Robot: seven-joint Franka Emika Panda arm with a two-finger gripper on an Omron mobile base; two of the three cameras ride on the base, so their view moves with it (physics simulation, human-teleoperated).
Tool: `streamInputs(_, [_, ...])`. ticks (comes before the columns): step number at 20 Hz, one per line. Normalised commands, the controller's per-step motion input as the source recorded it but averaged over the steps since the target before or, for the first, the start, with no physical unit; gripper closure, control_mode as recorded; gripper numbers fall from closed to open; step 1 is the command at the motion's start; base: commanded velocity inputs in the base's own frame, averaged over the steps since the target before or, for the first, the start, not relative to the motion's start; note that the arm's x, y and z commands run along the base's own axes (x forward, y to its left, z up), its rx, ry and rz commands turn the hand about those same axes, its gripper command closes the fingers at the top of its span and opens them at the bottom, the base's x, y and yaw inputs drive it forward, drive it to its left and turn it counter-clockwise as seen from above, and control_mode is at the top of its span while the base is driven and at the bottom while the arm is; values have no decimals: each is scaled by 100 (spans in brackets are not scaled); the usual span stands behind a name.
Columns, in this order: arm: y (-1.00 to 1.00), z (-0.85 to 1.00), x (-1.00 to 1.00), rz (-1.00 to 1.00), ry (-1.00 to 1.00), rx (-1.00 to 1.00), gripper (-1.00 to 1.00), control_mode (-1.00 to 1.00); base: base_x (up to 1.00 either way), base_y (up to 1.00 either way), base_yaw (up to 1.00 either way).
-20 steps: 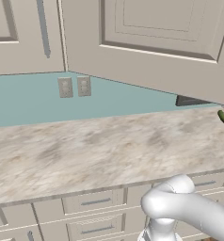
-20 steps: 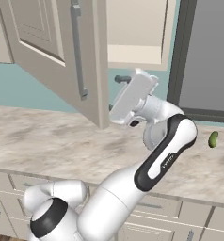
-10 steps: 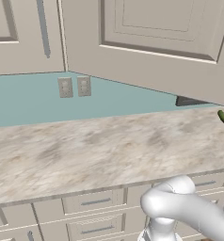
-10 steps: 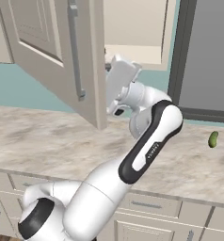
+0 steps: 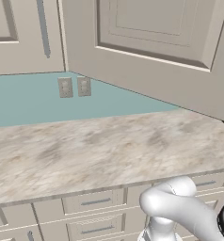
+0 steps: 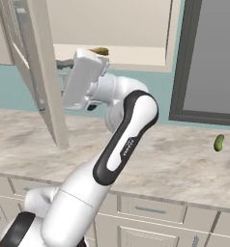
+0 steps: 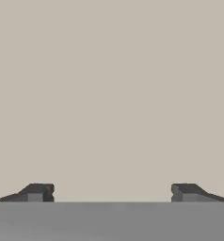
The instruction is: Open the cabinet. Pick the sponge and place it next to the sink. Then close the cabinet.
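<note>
The cabinet door (image 6: pixel 44 72) stands swung open and is seen edge-on in the right base view. In the left base view its raised-panel front (image 5: pixel 147 42) covers the upper right. My gripper (image 6: pixel 64 83) is raised at the door's inner side, just below the open cabinet. In the hand view its fingertips (image 7: pixel 36 193) stand wide apart, open, with only a plain beige surface close ahead. On the cabinet's shelf a small yellowish lump, the sponge (image 6: pixel 98 50), peeks over my hand. The sink is out of view.
A small green pickle-like thing (image 6: pixel 218 142) lies on the marbled counter (image 6: pixel 175 159) at the right, below a dark-framed panel (image 6: pixel 204 62). A neighbouring cabinet with a grey bar handle (image 5: pixel 43 28) hangs at the left. Drawers (image 5: pixel 95 202) run under the counter.
The door has swung wider open, now covering the pickle in the left base view. My hand has moved left and up, following the door's inner side. The jaws stayed open.
</note>
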Motion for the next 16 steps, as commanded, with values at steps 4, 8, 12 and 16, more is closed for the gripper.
streamInputs(4, [74,6,-27,0,-5,0,-100,-100,0,0,0])
streamInputs(8, [73,15,-32,0,0,0,-100,-100,0,0,0])
streamInputs(12, [69,15,-40,0,-1,0,-100,-100,0,0,0])
streamInputs(16, [65,20,-45,0,0,0,-100,-100,0,0,0])
